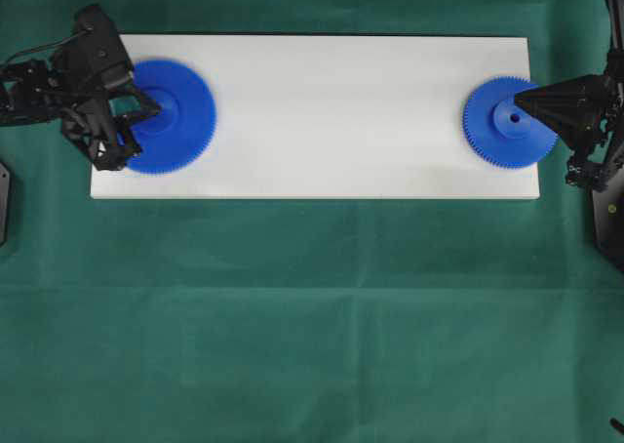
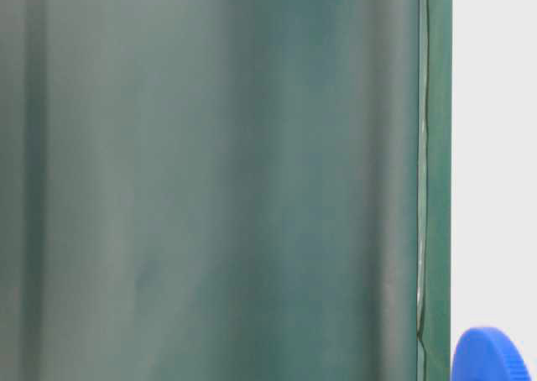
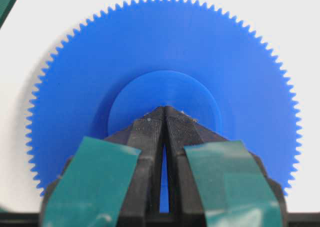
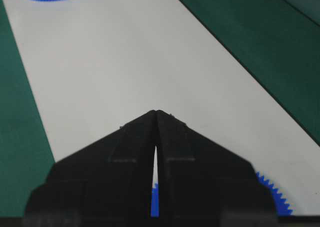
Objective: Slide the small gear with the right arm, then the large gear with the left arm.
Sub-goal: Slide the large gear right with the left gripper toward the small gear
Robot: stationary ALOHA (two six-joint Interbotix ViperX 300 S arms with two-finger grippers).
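the large gear (image 1: pixel 168 116) sits at the left end of the white board (image 1: pixel 322 111), its rim just about at the board's left edge. the left gripper (image 3: pixel 164 109) is clenched, tip resting on the gear's hub. the small gear (image 1: pixel 509 122) is at the right end, close to the right edge, with the right gripper (image 4: pixel 156 112) part open above its hub. between the two gears the board is bare white, with green cloth (image 1: pixel 312 316) all around it.

Left tool (image 3: pixel 164 112): black, pointed, ribbed tips, wearing teal tape patches. Right tool (image 4: pixel 156 114): plain black wedge. Black cable running along left arm (image 1: pixel 39 82).
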